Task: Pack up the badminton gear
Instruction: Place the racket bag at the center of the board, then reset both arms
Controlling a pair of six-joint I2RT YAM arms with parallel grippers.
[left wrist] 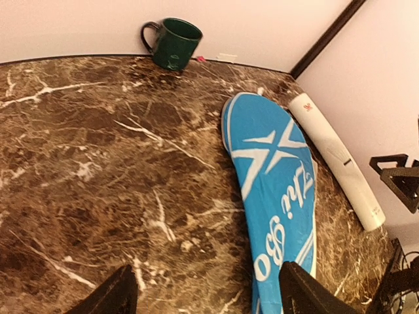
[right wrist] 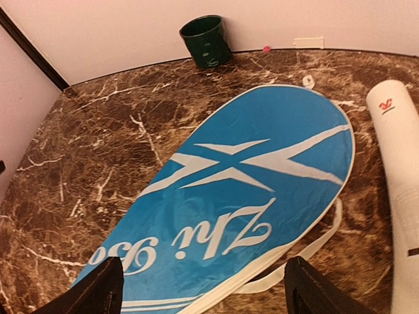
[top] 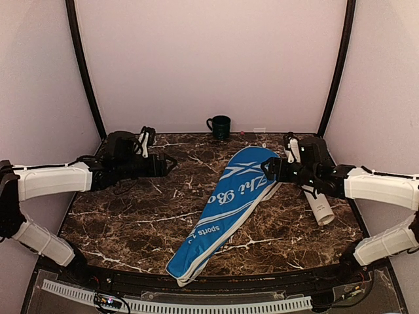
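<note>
Left gripper (top: 171, 161) jaws wide apart, empty, over the far-left table (top: 131, 216); right gripper (top: 265, 169) also spread wide, holding nothing, above the far end of the cover (top: 226, 209). Count: one blue cover, lying diagonally from far right to near centre. One white tube (top: 319, 210) just right of it; one mug (top: 219, 125) at the far edge.

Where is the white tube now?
In the top view, the white tube lies on the table's right side, beside the blue cover, partly under the right arm.
</note>
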